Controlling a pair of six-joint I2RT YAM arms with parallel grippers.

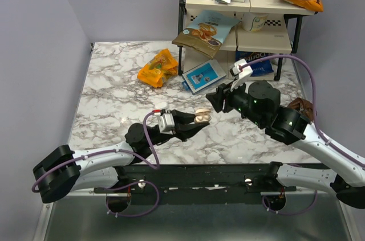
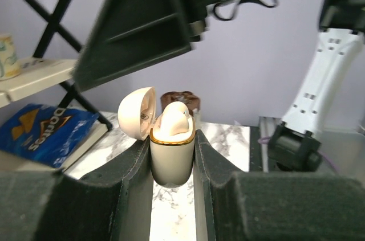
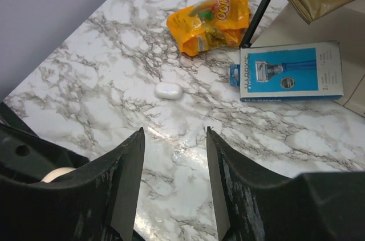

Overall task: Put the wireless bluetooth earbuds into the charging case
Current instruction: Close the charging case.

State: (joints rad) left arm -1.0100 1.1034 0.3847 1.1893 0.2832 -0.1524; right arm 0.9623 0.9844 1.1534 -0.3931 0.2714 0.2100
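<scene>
The left end effector (image 2: 173, 155) is clamped on the charging case (image 2: 172, 158), which stands upright between its two fingers, lifted above the tabletop (image 1: 114, 104). The lid (image 2: 138, 113) is open and leans to one side, and one earbud (image 2: 173, 121) sits in the mouth of the case, with its rounded top above the gold rim. It seems not fully seated, though I cannot tell this for sure.

The right end effector (image 3: 174, 161) hovers close above and just beyond the case, with its fingers apart and nothing between them. Below it, well ahead on the tabletop, lies a small white object (image 3: 169, 90) that could be the second earbud; it is too small to be certain. An orange snack bag (image 3: 211, 20) and a blue razor box (image 3: 292, 71) lie further away from it.

To do this step well, in my judgement the left arm should keep the case steady and upright, with the open lid turned away from the approach. The right end effector should come down straight over the opening and press the earbud gently, not pushing sideways, because the case could twist in the grip or the lid could be knocked shut.
</scene>
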